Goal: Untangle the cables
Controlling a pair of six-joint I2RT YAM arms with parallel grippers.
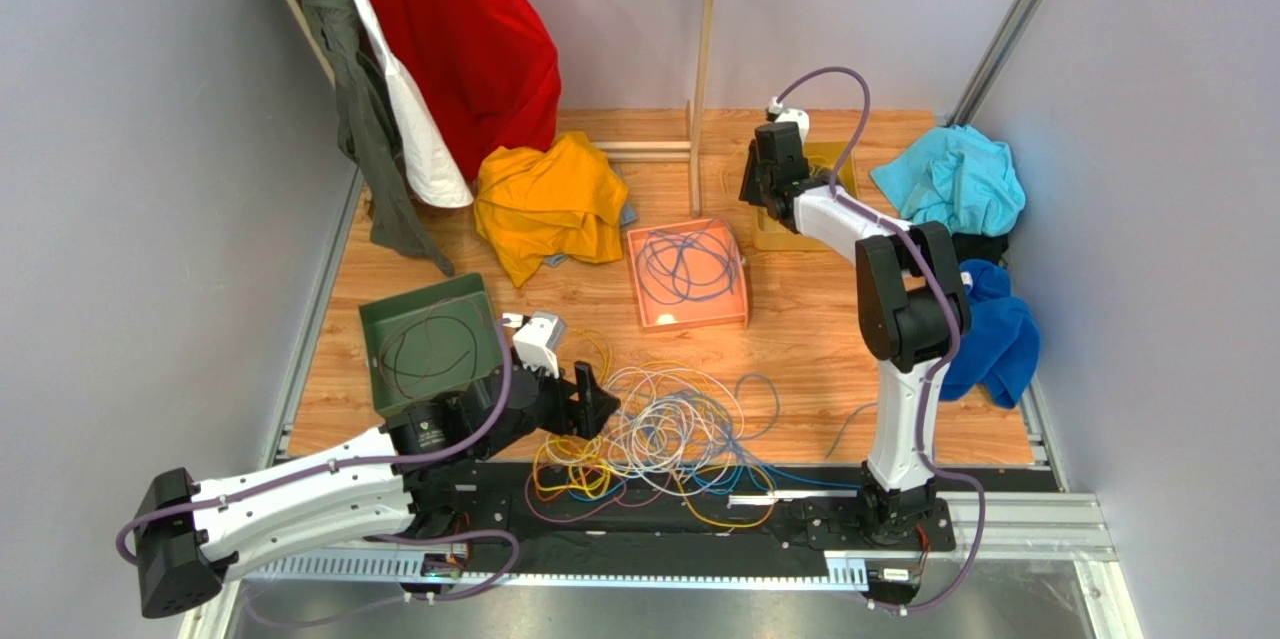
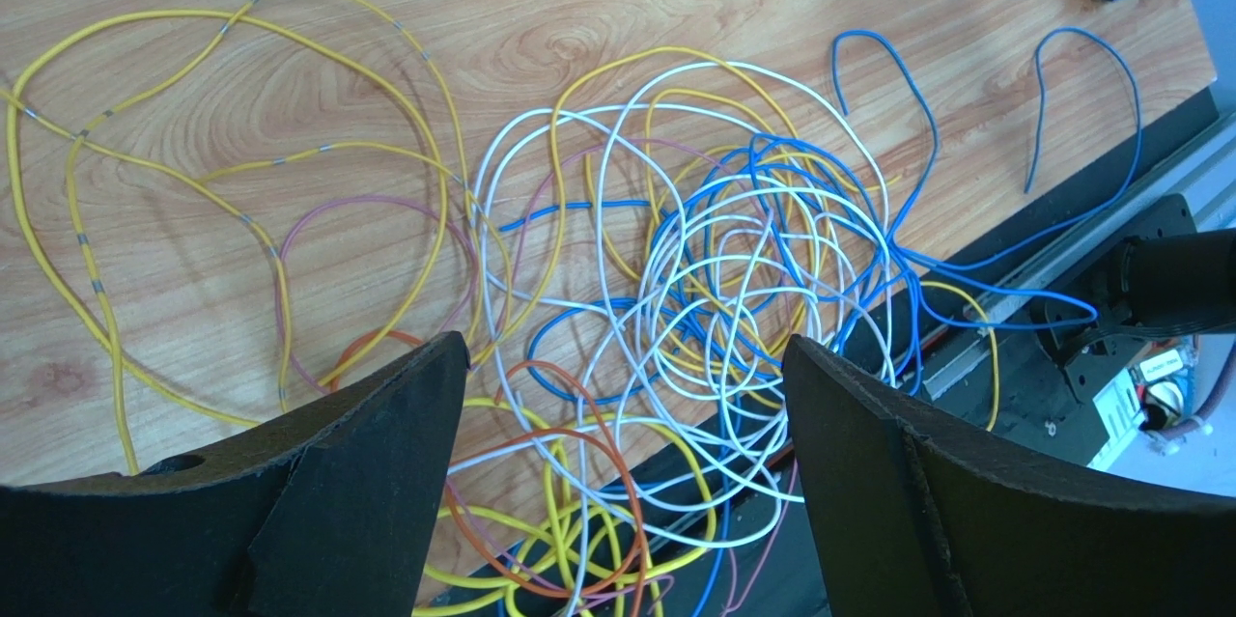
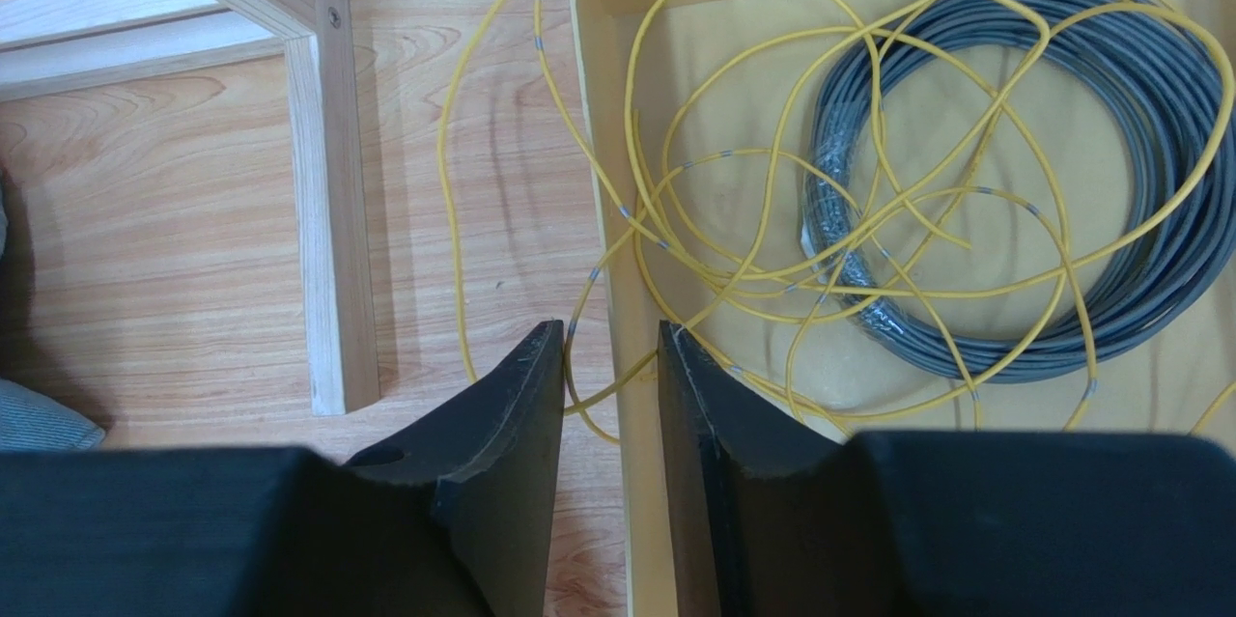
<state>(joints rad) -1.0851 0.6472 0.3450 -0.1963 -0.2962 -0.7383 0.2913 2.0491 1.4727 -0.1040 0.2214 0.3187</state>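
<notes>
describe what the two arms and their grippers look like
Both arms have white links and black joints, the left arm and the right arm alike. A purple-grey hose loops along each. The left gripper and right gripper have broad, matte black, wedge-shaped fingers.

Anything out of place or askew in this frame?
The yellow cable spills over the yellow tray wall onto the table beside the right tool. The main tangle also runs past the table's near edge.
</notes>
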